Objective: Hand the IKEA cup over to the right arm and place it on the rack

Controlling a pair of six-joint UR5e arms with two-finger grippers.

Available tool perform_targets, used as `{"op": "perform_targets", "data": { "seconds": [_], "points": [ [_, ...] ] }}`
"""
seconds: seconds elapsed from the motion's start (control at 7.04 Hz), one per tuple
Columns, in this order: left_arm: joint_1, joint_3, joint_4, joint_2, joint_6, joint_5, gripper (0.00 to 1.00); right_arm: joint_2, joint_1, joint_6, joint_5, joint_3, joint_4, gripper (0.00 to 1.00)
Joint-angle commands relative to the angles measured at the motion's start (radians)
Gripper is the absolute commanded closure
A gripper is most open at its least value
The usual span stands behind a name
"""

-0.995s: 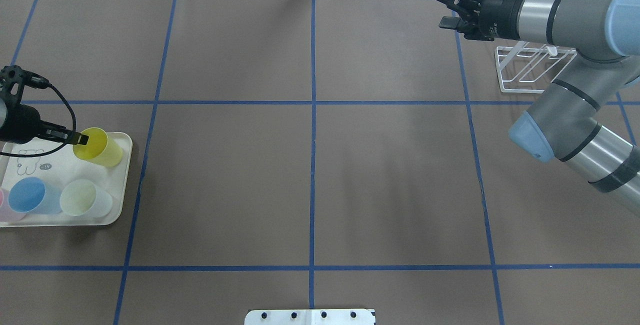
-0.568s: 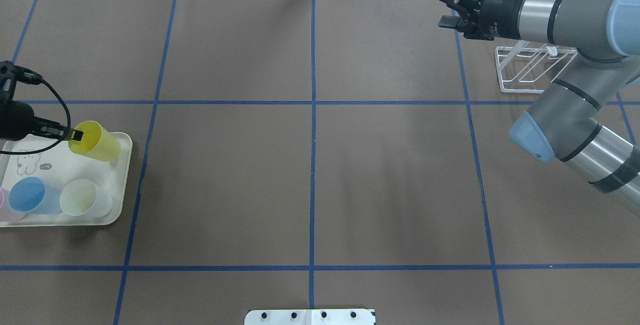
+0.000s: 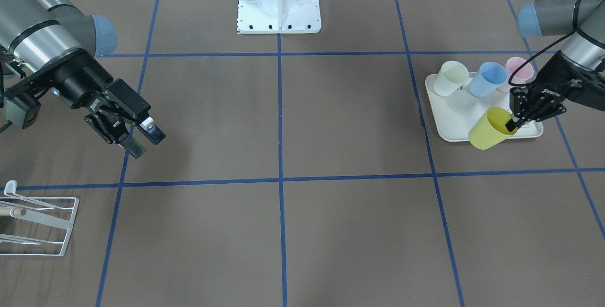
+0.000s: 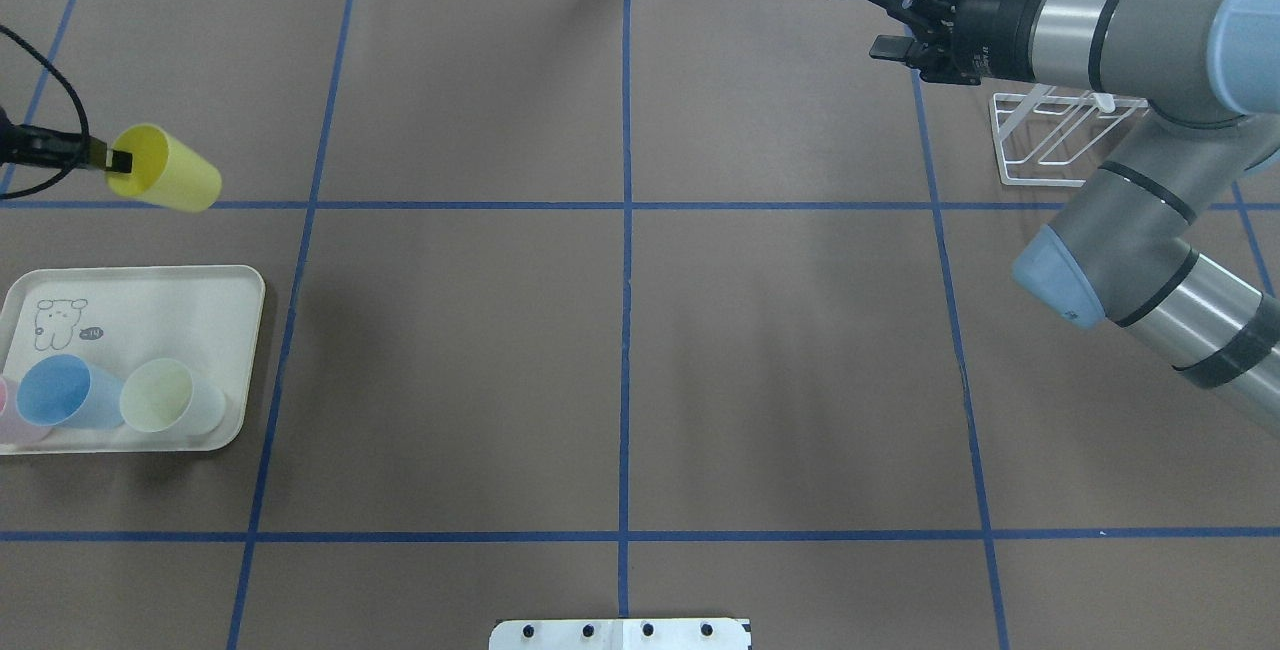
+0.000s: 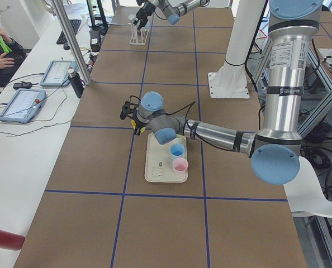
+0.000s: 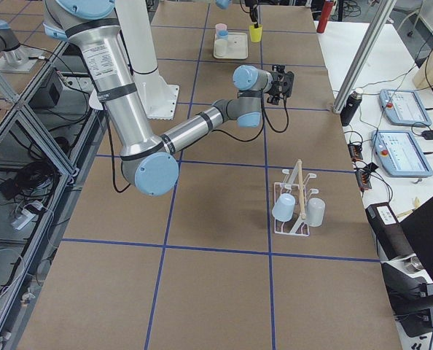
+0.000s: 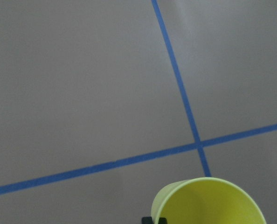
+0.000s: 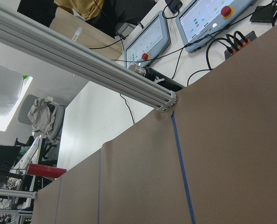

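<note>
**A:** Overhead exterior view first: where is the yellow cup sitting?

**B:** It is not sitting. It is hanging in the air near the left edge of the table, tipped on its side. The left gripper is pinching its rim, with one finger reaching inside the mouth and the other outside the wall.

**A:** Is it hanging over the tray?

**B:** In the front-facing view it is overlapping the tray's corner on the operators' side, clear of the surface. A blue cup, a pale cup and a pink cup are standing in a row along the tray's edge nearest the robot.

**A:** And what is the right gripper doing?

**B:** It is hovering with its fingers spread wide apart, gripping nothing and pointing towards the middle of the table.

**A:** Where is the rack standing?

**B:** It is standing near the table's far right corner, just beside that arm's wrist, well apart from the cup.
</note>
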Motion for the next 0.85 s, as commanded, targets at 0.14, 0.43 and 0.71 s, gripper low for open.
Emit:
{"op": "perform_targets", "data": {
  "seconds": [0.14,0.43,0.71],
  "points": [
    [0.019,-0.022,-0.043,-0.169,-0.514,0.149,1.00,0.019,-0.055,0.038,-0.066,0.003,0.000,0.01],
    [0.068,0.016,-0.298,-0.179,-0.820,0.180,1.00,0.075,-0.107,0.127,-0.140,0.002,0.002,0.01],
    [0.085,0.118,-0.529,-0.232,-1.077,0.213,1.00,0.158,-0.179,0.219,-0.218,-0.007,0.000,0.01]
  ]
}}
